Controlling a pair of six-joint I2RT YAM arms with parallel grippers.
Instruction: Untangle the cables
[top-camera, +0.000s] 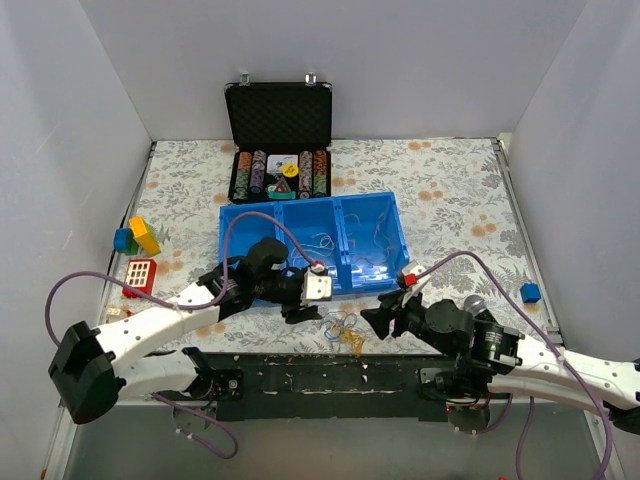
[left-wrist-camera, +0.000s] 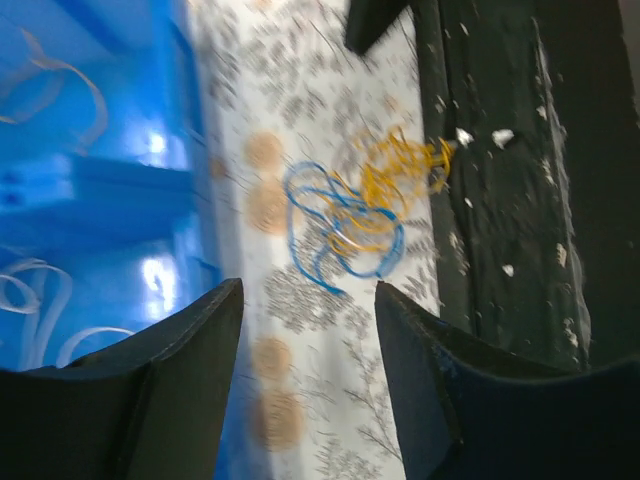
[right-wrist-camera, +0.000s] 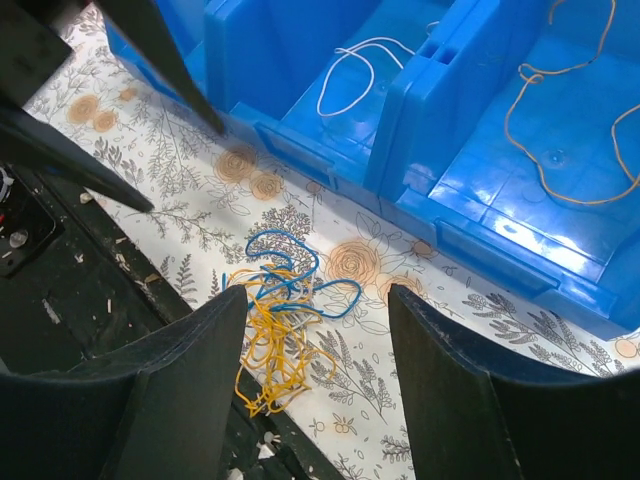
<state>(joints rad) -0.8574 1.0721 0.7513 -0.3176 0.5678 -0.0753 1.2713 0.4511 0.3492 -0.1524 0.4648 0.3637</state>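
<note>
The cables (top-camera: 342, 328) are a small clump of yellow, blue and pale loops lying on the floral table cover by its near edge, just in front of the blue tray (top-camera: 232, 228). The clump shows in the left wrist view (left-wrist-camera: 355, 215) and in the right wrist view (right-wrist-camera: 283, 320). My left gripper (top-camera: 312, 312) is open and empty just left of the clump. My right gripper (top-camera: 375, 322) is open and empty just right of it. Neither touches the cables. Loose pale and yellow loops (right-wrist-camera: 355, 70) lie in the tray's compartments.
An open black case (top-camera: 279, 140) of poker chips stands behind the tray. Coloured blocks (top-camera: 136, 238) and a red block (top-camera: 140, 274) lie at the left, a blue cube (top-camera: 530, 292) at the right. The black base rail (top-camera: 330, 375) runs along the near edge.
</note>
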